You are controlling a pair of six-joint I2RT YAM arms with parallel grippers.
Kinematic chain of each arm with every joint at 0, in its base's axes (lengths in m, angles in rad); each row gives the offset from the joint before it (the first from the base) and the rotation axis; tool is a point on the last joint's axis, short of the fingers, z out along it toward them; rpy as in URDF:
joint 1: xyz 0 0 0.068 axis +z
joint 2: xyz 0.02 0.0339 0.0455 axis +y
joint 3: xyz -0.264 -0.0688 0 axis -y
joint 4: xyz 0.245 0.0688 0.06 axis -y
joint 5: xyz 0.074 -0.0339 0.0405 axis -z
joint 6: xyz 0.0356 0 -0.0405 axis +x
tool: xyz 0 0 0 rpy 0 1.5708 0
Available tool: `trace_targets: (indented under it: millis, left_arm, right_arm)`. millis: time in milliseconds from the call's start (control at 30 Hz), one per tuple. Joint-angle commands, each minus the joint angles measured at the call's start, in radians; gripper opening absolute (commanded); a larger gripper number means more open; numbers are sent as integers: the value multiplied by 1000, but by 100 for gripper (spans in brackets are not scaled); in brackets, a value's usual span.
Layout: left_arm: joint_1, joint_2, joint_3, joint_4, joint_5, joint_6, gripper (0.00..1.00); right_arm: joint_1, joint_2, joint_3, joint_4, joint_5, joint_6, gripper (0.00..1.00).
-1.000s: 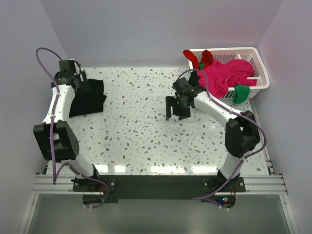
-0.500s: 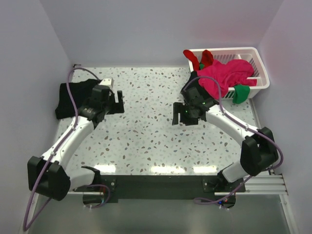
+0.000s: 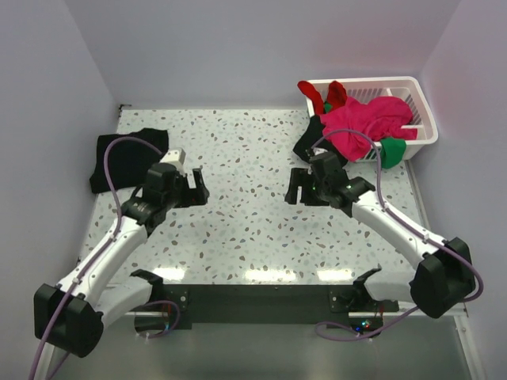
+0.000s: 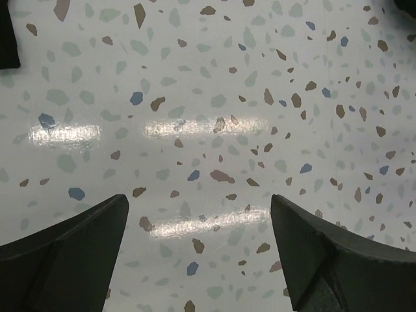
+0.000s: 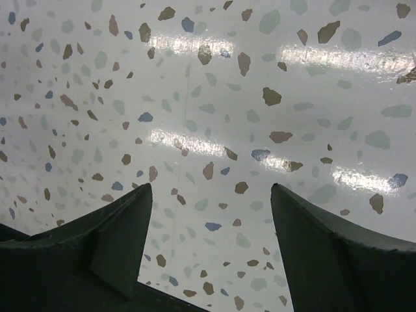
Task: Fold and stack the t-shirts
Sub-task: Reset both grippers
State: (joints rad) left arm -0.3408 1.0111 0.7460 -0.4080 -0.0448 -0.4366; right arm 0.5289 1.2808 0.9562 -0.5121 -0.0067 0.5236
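**Black bundle at ten o'clock, tangled pile at two**

Speckled terrazzo table (image 3: 238, 229) lies bare under both arms. Seen from above, the large black t-shirt (image 3: 125, 158) sits as a compact, roughly squared bundle at ten o'clock, well apart from the right arm. The next step, as I judge it, is to fetch another shirt from the white slatted basket (image 3: 418, 89) at two o'clock.

The right gripper (image 3: 295, 188) is nearer to that basket. Its jaws are spread wide with nothing between them, and both wrist views show mostly tabletop. The left gripper (image 3: 198, 187) is the same, gaping and empty.

To do it well, pinch a single layer of the magenta shirt (image 3: 368, 119), which is the biggest and topmost. Lift it clear of the rim, then spread it across the open middle, where both arms can reach.

Hindrances:
- Black cloth (image 3: 307, 142) drapes over the basket's near-left corner, right on the approach.
- A red shirt (image 3: 331, 92) at the back may be tangled in.
- A green shirt (image 3: 390, 150) hangs over the front wall and could snag.
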Motion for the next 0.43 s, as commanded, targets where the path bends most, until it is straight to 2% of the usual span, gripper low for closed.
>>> trace_targets:
  millis: [0,200,400]
  left_arm:
    - [-1,-71,-30,72,28,-53,96]
    - [-1,-137,-23,72,-47,-42,96]
    - [-1,-118,3,38,-69,-45,96]
  right_arm:
    - [-1,-61,-26,78,28,1,77]
    - [-3,-110,-47,78,42,-2,79]
    - [-3,-142,-48,60,65,-2,80]
